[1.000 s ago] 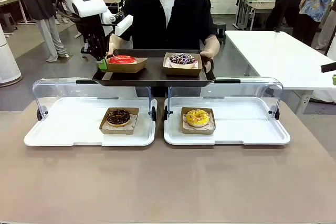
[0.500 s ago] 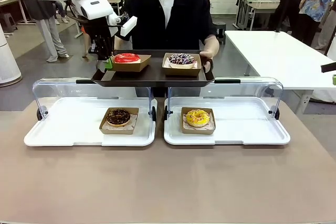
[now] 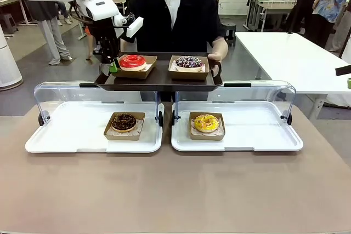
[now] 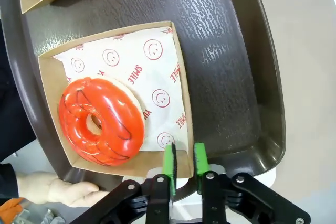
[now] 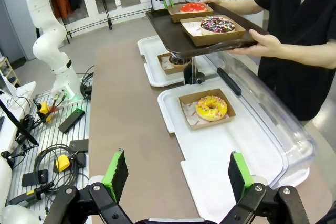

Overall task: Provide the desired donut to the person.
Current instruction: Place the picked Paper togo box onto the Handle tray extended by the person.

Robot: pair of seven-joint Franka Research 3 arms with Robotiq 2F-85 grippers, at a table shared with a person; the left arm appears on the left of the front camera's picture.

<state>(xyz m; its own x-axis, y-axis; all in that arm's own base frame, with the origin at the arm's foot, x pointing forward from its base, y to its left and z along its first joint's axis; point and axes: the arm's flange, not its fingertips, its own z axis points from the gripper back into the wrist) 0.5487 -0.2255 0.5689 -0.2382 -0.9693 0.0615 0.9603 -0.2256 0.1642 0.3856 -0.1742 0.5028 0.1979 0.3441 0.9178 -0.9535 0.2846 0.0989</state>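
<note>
Since the red donut (image 4: 101, 121) sits in its box on the person's (image 3: 175, 17) tray (image 4: 231, 77), just ahead of our slightly parted left claw (image 4: 184, 158), we judge delivery nearly done; withdrawal is left.

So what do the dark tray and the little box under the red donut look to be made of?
The dark tray looks like moulded plastic: brown, with a grained, faintly glossy surface. The box under the red donut looks like plain brown cardboard, matte, lined with printed white paper.
</note>
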